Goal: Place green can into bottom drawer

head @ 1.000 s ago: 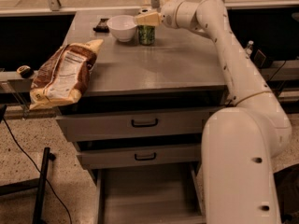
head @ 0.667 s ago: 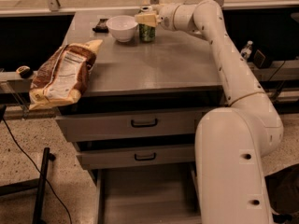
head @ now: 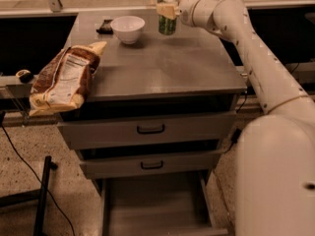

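The green can (head: 167, 25) is at the back of the grey cabinet top, just right of the white bowl (head: 128, 28). My gripper (head: 166, 10) reaches in from the right and is shut on the can's upper part, holding it upright and slightly above the surface. The bottom drawer (head: 152, 205) is pulled out at the foot of the cabinet, and its flat grey floor shows. My white arm (head: 256, 68) runs down the right side of the view.
A brown snack bag (head: 64, 77) lies on the cabinet's left edge and overhangs it. A small black object (head: 104, 27) lies left of the bowl. The two upper drawers (head: 150, 129) with black handles are shut. A black stand and cable are on the floor at left.
The can has moved right and a little upward with my gripper, away from the bowl. The bowl and the snack bag have not moved.
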